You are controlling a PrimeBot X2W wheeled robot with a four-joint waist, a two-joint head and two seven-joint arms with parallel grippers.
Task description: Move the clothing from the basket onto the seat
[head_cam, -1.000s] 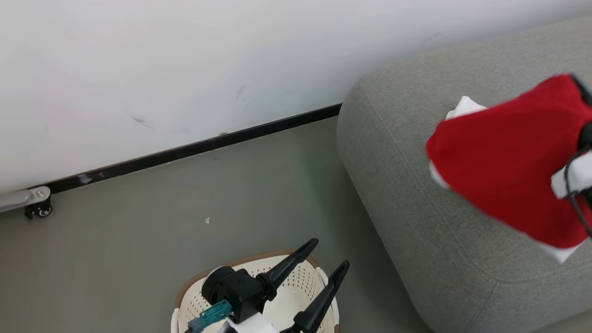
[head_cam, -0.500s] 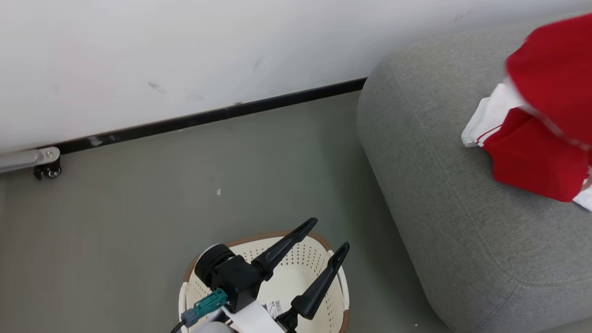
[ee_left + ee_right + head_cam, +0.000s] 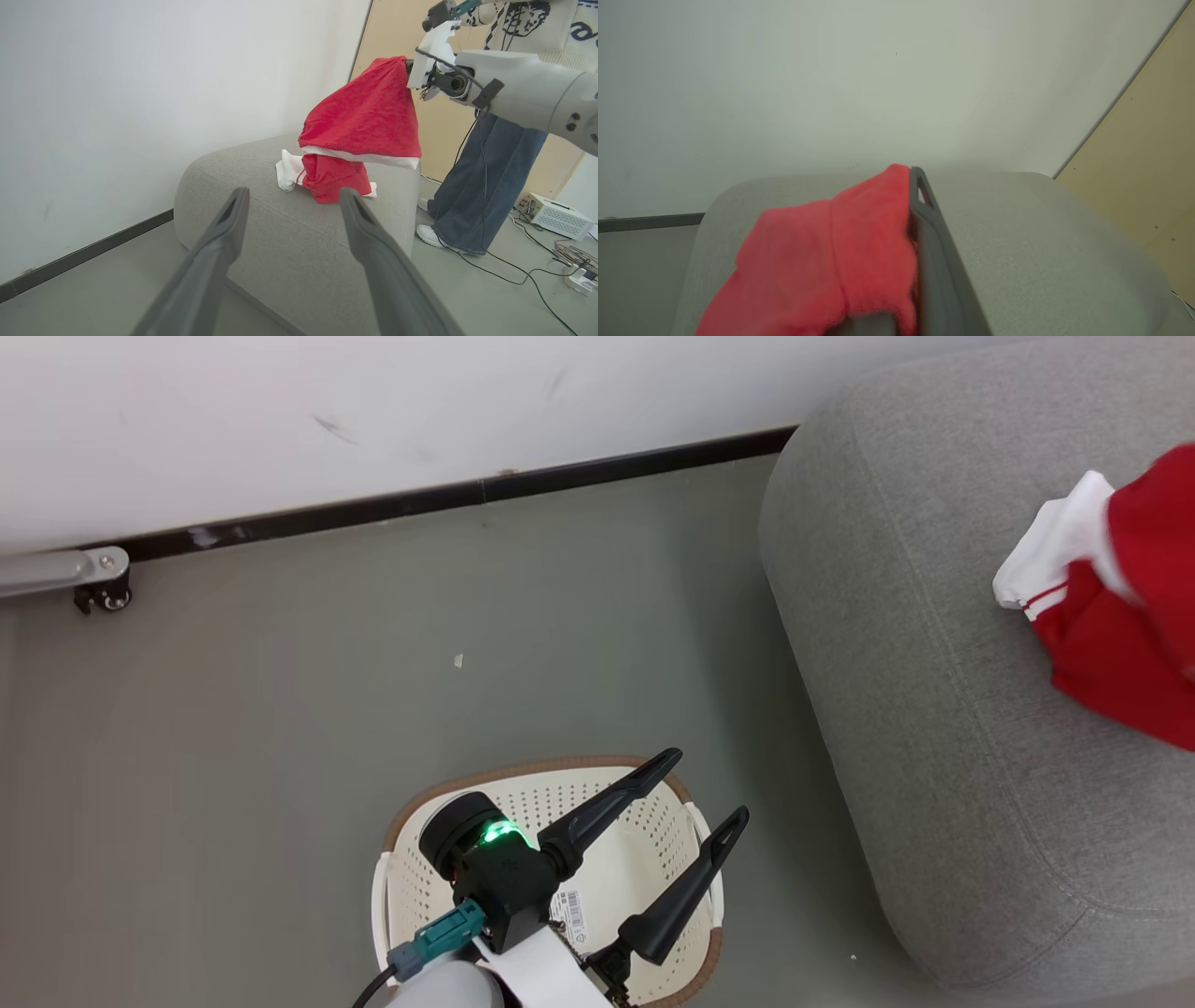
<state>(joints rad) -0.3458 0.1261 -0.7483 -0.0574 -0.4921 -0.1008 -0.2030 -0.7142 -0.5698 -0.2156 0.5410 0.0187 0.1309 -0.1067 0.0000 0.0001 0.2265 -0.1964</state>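
Observation:
The cream basket [image 3: 411, 812] stands on the floor, and a barcode sticker shows on its floor. My left gripper [image 3: 708, 786] hangs open over it, with nothing between the fingers [image 3: 224, 224]. To the right is the big grey seat [image 3: 896, 644]. One piece of red clothing with white trim [image 3: 331, 175] lies crumpled on the seat. Above it a second red garment [image 3: 369, 116] hangs from my right gripper [image 3: 410, 70], which is shut on its top. In the right wrist view the red cloth [image 3: 822, 252] drapes beside the dark finger [image 3: 929, 242]. Red clothing [image 3: 1120, 653] also shows at the right edge of the head view.
A person in jeans [image 3: 472, 186] stands just beyond the seat. Cables and a white box [image 3: 556, 217] lie on the floor there. A white wall with black skirting [image 3: 448, 495] runs behind. A metal caster foot [image 3: 98, 583] sits at the far left.
The head camera has shifted. The held red garment has swung rightward over the seat, uncovering the garment lying there. My left gripper stays open over the basket.

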